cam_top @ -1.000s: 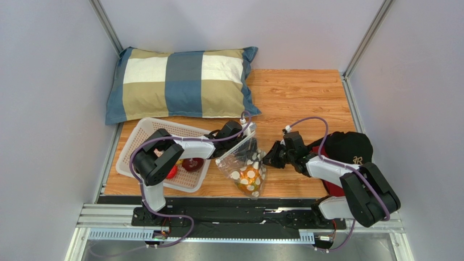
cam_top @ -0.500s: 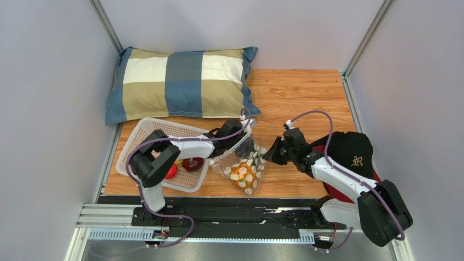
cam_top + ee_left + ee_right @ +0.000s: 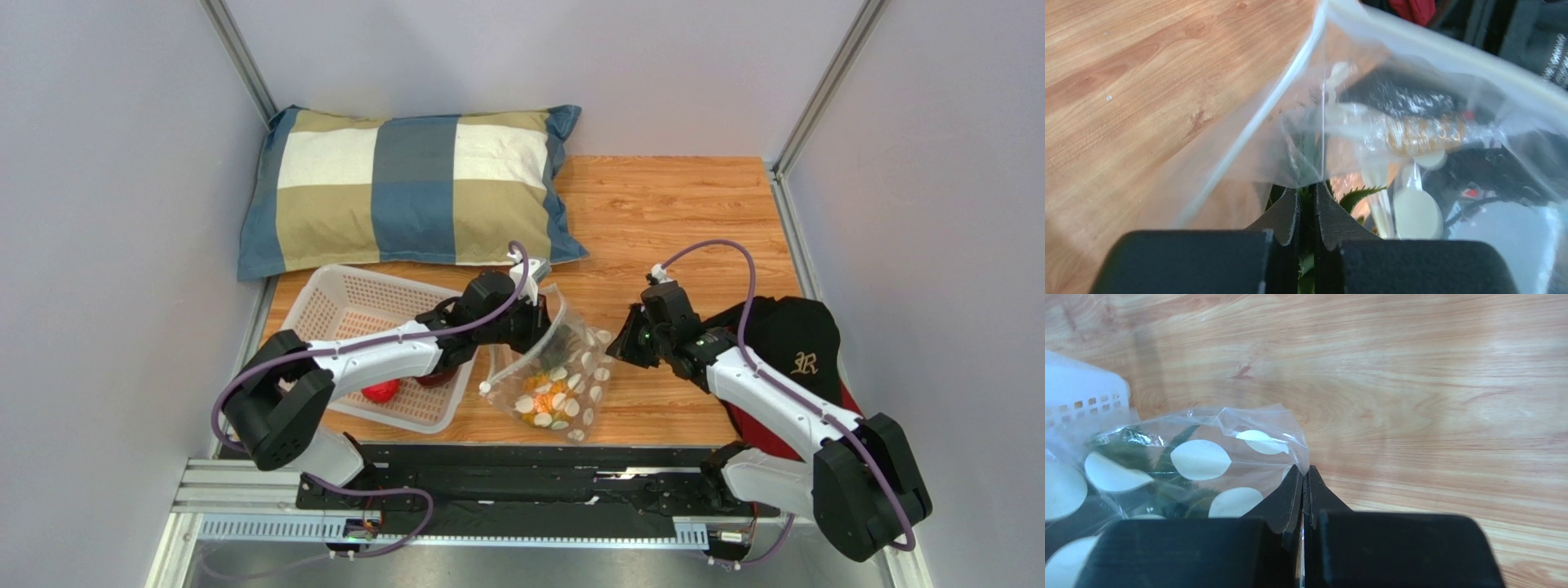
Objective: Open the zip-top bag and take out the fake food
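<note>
The clear zip-top bag (image 3: 555, 374) with white oval spots lies on the wooden table between my two arms. Fake food shows inside it: a yellow-orange fruit (image 3: 548, 401) and a green leafy sprig (image 3: 1357, 197). My left gripper (image 3: 530, 325) is shut on the green leafy sprig, inside the bag's open mouth. My right gripper (image 3: 617, 348) is shut on the bag's right edge, with the spotted plastic (image 3: 1198, 459) pinched at its tips (image 3: 1303, 474). A red berry (image 3: 383, 392) lies in the basket.
A white perforated basket (image 3: 350, 312) stands left of the bag, under my left forearm. A checked pillow (image 3: 411, 184) lies at the back. A black and red cap (image 3: 791, 349) sits at the right edge beside my right arm.
My right gripper has closed on the bag, and my left on the green sprig in it. My left arm has stretched out higher over the basket. The bag's mouth has opened wider between the two grippers.
</note>
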`<state>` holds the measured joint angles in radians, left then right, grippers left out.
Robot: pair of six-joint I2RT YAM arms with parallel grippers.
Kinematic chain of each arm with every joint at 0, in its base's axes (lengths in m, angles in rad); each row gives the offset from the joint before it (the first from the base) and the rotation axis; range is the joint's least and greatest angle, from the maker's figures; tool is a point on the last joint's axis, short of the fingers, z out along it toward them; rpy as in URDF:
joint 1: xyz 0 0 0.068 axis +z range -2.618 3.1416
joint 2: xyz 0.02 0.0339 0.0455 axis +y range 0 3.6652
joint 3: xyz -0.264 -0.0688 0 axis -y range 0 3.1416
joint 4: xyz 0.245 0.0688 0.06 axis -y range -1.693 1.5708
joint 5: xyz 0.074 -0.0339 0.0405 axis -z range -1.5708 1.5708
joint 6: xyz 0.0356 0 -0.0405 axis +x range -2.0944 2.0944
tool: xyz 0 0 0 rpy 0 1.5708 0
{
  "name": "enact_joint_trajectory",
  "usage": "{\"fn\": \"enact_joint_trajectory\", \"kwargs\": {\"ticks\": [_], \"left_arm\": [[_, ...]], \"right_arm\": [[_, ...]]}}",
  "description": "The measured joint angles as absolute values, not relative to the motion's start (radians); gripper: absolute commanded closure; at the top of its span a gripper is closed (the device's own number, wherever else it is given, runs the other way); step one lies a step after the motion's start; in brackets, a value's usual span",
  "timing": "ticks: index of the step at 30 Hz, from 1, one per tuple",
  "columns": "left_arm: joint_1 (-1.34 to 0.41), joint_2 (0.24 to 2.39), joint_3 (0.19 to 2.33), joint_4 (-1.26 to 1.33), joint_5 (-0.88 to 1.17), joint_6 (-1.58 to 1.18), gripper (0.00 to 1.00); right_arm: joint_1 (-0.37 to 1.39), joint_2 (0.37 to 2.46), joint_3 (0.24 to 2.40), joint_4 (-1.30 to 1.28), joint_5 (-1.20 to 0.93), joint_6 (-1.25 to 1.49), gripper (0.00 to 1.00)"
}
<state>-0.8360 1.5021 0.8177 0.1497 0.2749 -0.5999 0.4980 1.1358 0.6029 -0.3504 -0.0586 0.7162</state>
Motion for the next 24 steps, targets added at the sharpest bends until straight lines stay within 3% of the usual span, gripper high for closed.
{"fn": "enact_joint_trajectory", "kwargs": {"ticks": [15, 24], "left_arm": [[-0.837, 1.249, 0.721, 0.111, 0.223, -0.608, 1.0], [-0.839, 0.975, 0.675, 0.025, 0.044, -0.616, 1.0]], "right_arm": [[0.402, 1.227, 0.603, -0.396, 0.027, 0.682, 1.0], [0.373, 1.264, 0.603, -0.393, 0.025, 0.672, 1.0]]}}
